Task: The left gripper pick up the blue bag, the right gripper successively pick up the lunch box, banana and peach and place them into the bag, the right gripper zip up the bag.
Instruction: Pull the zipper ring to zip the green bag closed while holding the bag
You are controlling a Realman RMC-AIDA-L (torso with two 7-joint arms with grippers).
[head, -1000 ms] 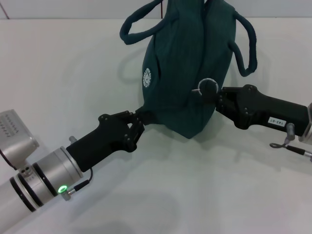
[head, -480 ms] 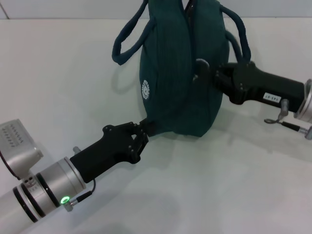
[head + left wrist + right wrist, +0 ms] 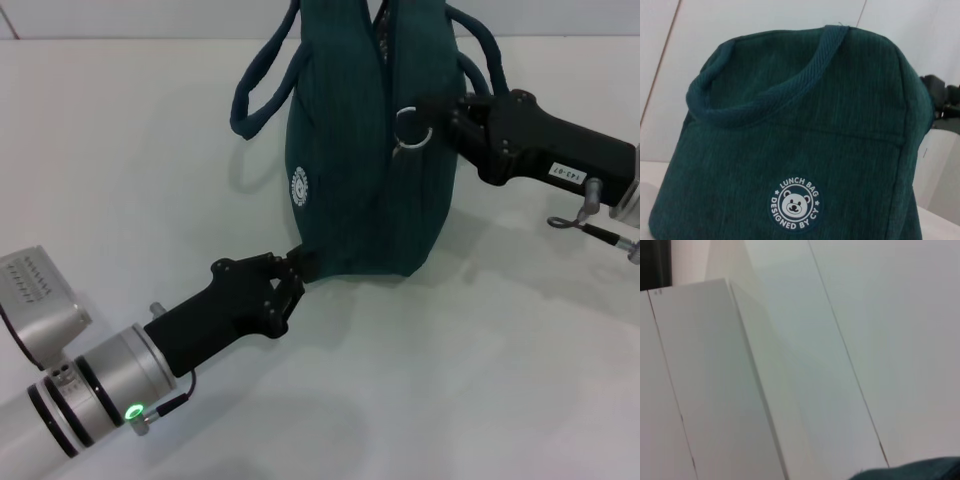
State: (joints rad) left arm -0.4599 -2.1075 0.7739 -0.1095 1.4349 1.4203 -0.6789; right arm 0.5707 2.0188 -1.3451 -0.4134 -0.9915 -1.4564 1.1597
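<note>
Blue bag [image 3: 365, 170] stands upright near the far middle of the white table [image 3: 120, 180] in the head view, a dark teal tote with its two looped handles falling to either side and a small round white logo on the side facing the robot's left. The left gripper [image 3: 288, 283], at the end of a black and silver arm reaching in from the near left, is pinched closed on the bag's lower near corner, steadying it. The right gripper [image 3: 438, 117] reaches in from the right, its fingertips pressed together at the silver ring pull [image 3: 410, 129], which sits partway up the bag's seam. No lunch box, banana or peach lies anywhere on the table, so my guess is they are already inside and packing is done. The seam looks closed below the ring and gapes a little above it, near the top of the frame, which suggests the zipping is in hand and not finished. In the left wrist view, the bag fills the picture: ribbed teal cloth, one handle draped across the top, and a round badge [image 3: 796, 205] with a bear's face reading LUNCH BAG. A dark piece of the right gripper shows at the bag's far edge. The right wrist view shows mostly pale wall panels, with only a sliver of teal fabric in one corner and no fingers visible.
</note>
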